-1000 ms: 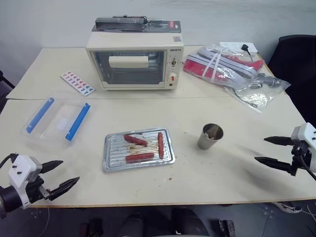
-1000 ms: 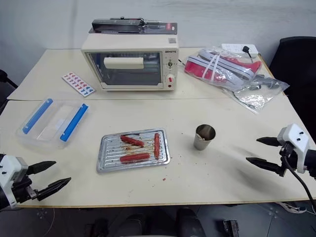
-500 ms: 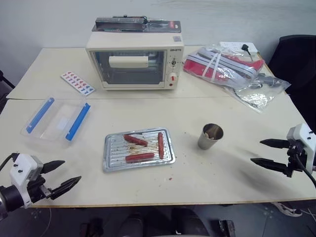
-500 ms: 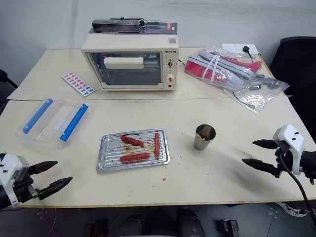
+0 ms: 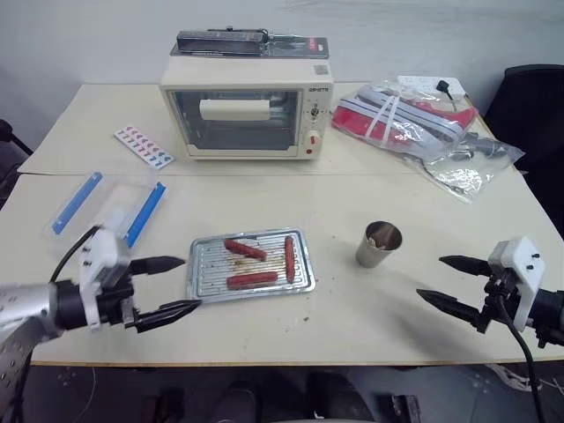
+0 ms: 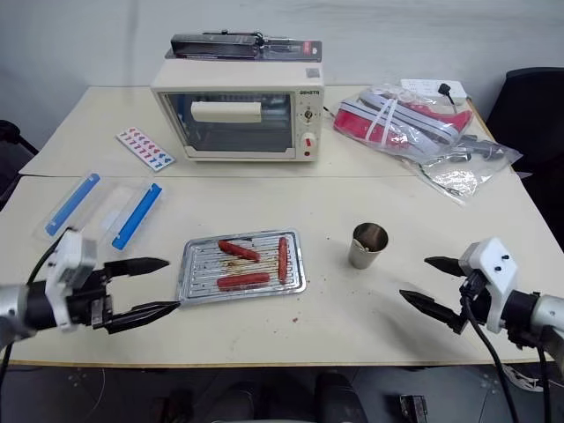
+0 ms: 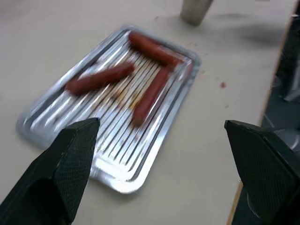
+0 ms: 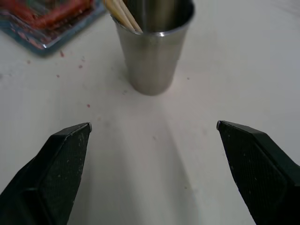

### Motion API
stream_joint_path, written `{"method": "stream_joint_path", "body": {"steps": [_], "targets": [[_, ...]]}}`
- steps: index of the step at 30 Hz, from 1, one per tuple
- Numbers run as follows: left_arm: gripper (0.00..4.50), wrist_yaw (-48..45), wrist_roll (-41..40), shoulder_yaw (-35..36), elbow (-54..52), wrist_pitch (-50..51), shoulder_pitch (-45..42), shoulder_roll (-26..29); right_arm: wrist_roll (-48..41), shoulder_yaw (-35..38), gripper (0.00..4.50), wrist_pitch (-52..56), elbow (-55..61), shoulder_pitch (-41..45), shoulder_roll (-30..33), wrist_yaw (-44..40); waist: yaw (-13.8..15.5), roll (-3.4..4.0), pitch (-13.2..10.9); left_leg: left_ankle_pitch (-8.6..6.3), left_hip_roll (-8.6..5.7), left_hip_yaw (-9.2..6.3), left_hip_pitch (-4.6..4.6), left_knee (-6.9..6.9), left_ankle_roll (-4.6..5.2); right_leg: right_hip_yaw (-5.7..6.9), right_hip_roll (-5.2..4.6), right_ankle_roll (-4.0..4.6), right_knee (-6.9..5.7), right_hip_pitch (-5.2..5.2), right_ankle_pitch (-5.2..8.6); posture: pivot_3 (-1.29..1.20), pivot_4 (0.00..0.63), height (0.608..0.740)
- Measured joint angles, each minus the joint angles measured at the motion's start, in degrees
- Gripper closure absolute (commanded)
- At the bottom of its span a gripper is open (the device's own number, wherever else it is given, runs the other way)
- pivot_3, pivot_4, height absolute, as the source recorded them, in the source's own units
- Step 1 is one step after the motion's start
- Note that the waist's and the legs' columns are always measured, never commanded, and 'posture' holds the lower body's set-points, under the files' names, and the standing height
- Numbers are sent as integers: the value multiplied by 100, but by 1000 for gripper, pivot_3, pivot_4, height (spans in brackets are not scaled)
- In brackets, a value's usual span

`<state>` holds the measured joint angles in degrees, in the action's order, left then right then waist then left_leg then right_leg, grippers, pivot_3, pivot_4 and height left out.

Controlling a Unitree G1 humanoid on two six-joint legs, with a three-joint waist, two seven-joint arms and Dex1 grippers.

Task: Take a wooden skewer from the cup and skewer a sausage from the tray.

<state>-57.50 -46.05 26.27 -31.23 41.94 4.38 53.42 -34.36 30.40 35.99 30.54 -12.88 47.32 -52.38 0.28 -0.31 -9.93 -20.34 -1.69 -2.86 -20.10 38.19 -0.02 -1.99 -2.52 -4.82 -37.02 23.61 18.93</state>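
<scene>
Upright in the cup (image 8: 154, 51), wooden skewers (image 8: 121, 12) lean trayward; both hands spread, empty.

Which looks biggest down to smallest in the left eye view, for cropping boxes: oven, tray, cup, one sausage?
1. Oven, though it stands farther from the camera.
2. Tray.
3. Cup.
4. Sausage; all three look alike in size.

skewers (image 8: 123, 13) in upright cup (image 5: 379, 245), sausages (image 5: 250, 280) on tray (image 5: 204, 278)
</scene>
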Motion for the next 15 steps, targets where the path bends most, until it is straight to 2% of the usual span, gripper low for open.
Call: {"method": "stream_joint_path", "body": {"steps": [3,6,11,15], "targets": [[0,20,-355,-593,19,240,-1028,29,-642,45,8,464,642,263,-492,786,-45,-2,1,4,0,-2,0,0,-8,0,2,0,-5,3,0,0,150,740],[0,261,-439,-1222,92,379,-1901,-413,-943,-110,8,707,893,657,-784,1476,-41,-1,1,6,-2,-2,-5,2,-12,1,3,-1,-4,7,-1,0,150,740],[0,306,-389,-2024,322,407,-2502,-860,-937,-579,8,776,987,1050,-1000,2148,-40,-2,1,7,-2,0,-14,6,-12,0,7,-1,-1,16,-1,0,150,740],[0,264,-296,-2317,459,351,-2776,-1007,-835,-883,8,727,983,1170,-1010,2305,-36,-2,1,8,-3,-1,-15,12,-11,0,7,-1,-4,16,-1,0,150,740]]}}
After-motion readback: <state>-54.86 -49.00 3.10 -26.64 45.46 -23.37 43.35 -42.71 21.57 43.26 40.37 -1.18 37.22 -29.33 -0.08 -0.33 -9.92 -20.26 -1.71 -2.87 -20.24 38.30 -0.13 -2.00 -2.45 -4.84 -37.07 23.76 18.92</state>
